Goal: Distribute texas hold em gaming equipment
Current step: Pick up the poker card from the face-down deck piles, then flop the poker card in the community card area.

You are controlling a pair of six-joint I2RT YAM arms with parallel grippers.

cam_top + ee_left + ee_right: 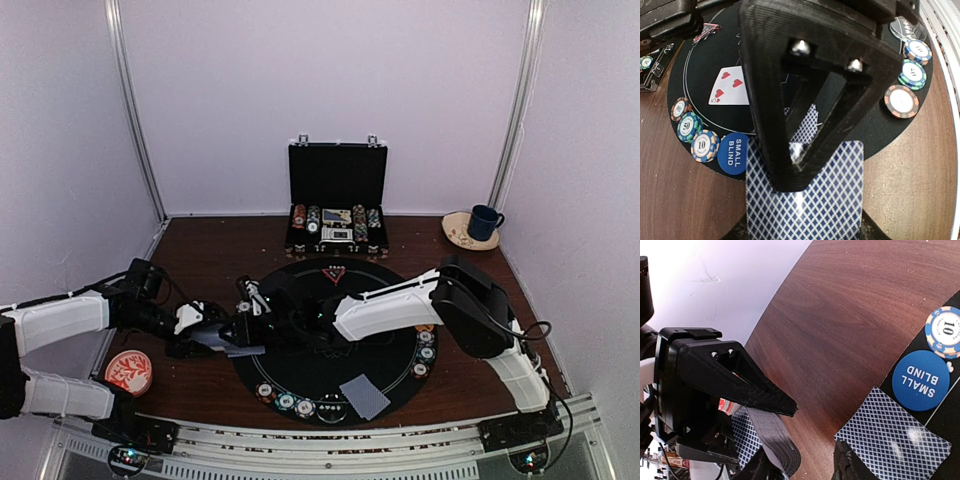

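My left gripper (212,336) is shut on a deck of blue-diamond-backed playing cards (805,205), its black upper finger (790,150) pressing on top; the lower finger is hidden. My right gripper (802,467) reaches across to it with its fingertips apart, and the deck's end (782,452) lies just beside its left fingertip (760,471). One face-down card (895,437) rests at the black mat's edge by the blue SMALL BLIND button (920,380). A face-up five of hearts (730,86) lies on the mat (300,345). Another face-down card (365,395) lies at the front.
Striped chips sit along the mat's rim at the front (295,403), right (426,352) and beside the button (704,145). An open black briefcase (337,200) stands at the back. A blue mug (485,222) stands back right. A red-and-white dish (128,370) lies front left.
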